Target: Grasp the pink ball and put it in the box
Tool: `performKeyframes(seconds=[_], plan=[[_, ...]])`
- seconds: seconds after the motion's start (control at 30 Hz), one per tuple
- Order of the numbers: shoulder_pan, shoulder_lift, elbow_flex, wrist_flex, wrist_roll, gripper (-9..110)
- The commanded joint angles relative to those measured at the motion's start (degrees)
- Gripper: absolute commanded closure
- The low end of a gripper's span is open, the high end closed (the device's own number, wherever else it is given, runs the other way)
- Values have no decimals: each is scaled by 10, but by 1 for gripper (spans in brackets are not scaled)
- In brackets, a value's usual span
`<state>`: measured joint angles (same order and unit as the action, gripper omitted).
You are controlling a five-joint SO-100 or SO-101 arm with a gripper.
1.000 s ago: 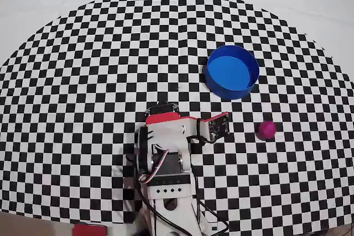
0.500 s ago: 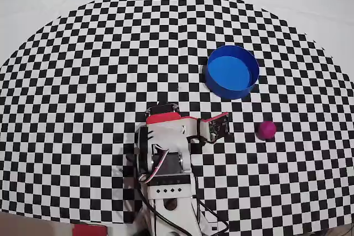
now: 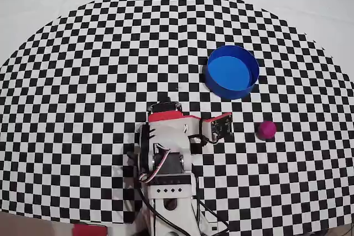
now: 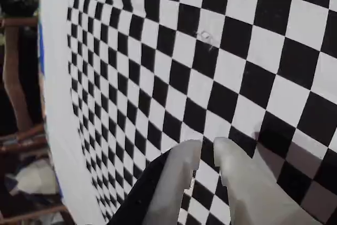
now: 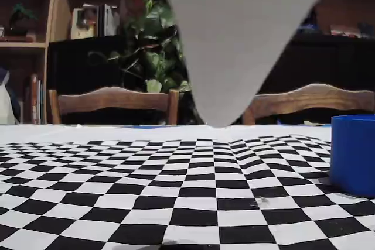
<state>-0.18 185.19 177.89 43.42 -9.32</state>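
The pink ball (image 3: pixel 266 129) lies on the checkered cloth at the right of the overhead view, a little below the box (image 3: pixel 232 71), a round blue container that stands empty. The box's wall also shows at the right edge of the fixed view (image 5: pixel 353 153). The arm (image 3: pixel 166 147) is folded over its base at the bottom centre, left of the ball and well apart from it. In the wrist view my gripper (image 4: pixel 208 147) hangs above bare checkered cloth. Its two pale fingers stand almost together with nothing between them. The ball is out of the wrist and fixed views.
The checkered cloth (image 3: pixel 110 53) covers the table, with plain white margins at the far edge. Wooden chairs (image 5: pixel 114 100) and a plant stand behind the table. A large, blurred pale grey shape (image 5: pixel 234 39) hangs down at the top centre of the fixed view.
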Motion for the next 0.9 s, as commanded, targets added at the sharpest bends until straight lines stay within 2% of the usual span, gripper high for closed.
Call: performKeyframes(seconds=[0.0, 0.07, 0.2, 0.33, 0.43, 0.6, 0.87], plan=[[7, -11, 4, -39, 3, 101], [11, -16, 4, -74, 3, 101], [18, -26, 4, -156, 3, 92], [19, -29, 4, -213, -2, 90], [20, -32, 3, -242, -5, 82], [22, -31, 3, -250, -119, 76], [23, -28, 4, -258, -374, 76]])
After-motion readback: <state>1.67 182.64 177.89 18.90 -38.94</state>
